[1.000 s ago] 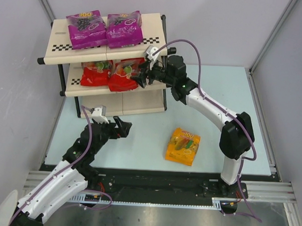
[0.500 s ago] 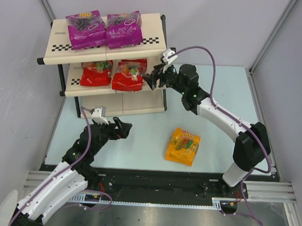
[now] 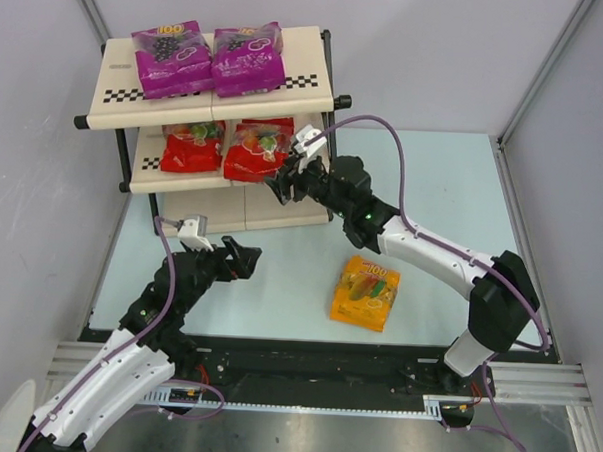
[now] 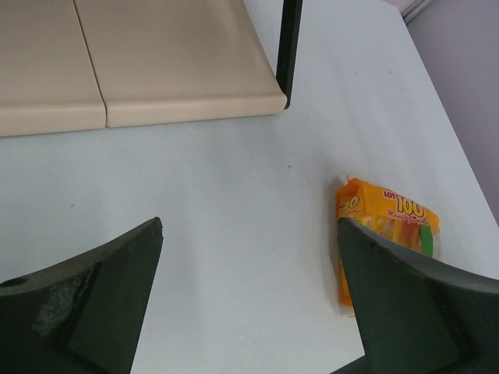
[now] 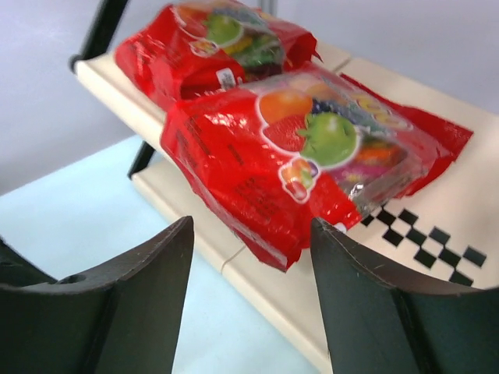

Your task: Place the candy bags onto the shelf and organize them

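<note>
The shelf (image 3: 225,107) stands at the back left. Two magenta-purple candy bags (image 3: 171,57) (image 3: 249,56) lie on its top board. Two red ones (image 3: 192,147) (image 3: 257,149) lie on the middle board. An orange-yellow bag (image 3: 367,292) lies flat on the table. My right gripper (image 3: 281,180) is open at the front edge of the right red bag (image 5: 304,156); that bag's corner shows between the fingers with a gap on each side. The other red bag (image 5: 214,43) lies to the left of it. My left gripper (image 3: 242,258) hangs open and empty over the table, the orange bag (image 4: 390,226) to its right.
The shelf's bottom board (image 4: 179,70) and a black post (image 4: 289,47) lie ahead of the left gripper. A checkered strip (image 5: 437,243) runs along the middle board beside the red bag. Grey walls close in the light blue table (image 3: 444,182).
The right gripper drew back to the right from the right red bag, then came back lower at its front edge, jaws open. That bag stays on the middle board. The left arm barely shifted.
</note>
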You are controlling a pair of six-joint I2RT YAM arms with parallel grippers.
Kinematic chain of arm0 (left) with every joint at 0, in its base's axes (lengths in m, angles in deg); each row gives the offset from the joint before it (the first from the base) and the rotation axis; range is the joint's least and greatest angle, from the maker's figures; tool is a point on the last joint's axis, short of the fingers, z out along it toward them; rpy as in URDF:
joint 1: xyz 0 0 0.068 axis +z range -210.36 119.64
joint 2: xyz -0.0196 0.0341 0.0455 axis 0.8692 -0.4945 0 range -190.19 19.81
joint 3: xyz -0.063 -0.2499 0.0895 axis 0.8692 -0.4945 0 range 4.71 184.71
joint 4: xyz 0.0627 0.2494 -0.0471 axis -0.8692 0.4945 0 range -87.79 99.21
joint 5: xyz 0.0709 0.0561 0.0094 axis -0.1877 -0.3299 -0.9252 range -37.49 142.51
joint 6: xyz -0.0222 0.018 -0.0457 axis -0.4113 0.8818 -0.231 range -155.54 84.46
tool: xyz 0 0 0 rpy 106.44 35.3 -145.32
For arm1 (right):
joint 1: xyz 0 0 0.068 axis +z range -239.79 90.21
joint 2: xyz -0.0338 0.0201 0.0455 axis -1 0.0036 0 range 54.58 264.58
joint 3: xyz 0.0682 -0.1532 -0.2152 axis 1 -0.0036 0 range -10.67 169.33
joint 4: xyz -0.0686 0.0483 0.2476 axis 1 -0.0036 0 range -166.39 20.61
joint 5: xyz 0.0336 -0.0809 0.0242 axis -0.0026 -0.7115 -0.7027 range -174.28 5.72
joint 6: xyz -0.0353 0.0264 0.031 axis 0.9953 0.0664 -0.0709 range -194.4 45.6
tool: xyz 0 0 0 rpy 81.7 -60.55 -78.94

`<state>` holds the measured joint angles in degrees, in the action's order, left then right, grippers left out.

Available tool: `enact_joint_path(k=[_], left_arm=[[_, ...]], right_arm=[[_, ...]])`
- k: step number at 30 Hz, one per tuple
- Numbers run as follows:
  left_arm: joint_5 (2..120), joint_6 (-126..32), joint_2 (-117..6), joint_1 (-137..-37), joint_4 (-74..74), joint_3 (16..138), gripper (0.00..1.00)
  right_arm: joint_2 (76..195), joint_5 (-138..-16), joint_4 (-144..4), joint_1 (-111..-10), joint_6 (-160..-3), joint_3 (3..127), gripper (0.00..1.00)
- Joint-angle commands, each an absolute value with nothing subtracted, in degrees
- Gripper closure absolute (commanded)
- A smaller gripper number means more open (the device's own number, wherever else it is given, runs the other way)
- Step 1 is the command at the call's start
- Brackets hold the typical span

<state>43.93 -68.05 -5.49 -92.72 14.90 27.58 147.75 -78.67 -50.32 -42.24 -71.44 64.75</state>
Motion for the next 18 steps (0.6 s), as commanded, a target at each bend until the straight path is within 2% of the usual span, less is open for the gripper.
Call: enact_joint_path(k=[1, 5, 12, 18], left_arm=[[44.34, -67.79, -5.06, -92.97, 14.69, 28.00, 0.02], [44.51, -67.62, -5.86, -92.97, 14.25, 27.91, 0.02], [44.87, -67.44, -6.73, -92.97, 13.46, 27.82, 0.02], [44.34, -67.00, -6.47, -92.97, 13.90, 27.82, 0.02]], right_arm=[[147.57, -87.43, -48.47, -39.00, -68.17, 63.86, 0.36], [147.13, -93.23, -48.56, -36.45, -66.58, 62.20, 0.39], [148.98, -94.40, -47.60, -38.11, -69.74, 62.02, 0.59], [149.33, -92.99, -46.10, -39.52, -71.06, 62.02, 0.61]])
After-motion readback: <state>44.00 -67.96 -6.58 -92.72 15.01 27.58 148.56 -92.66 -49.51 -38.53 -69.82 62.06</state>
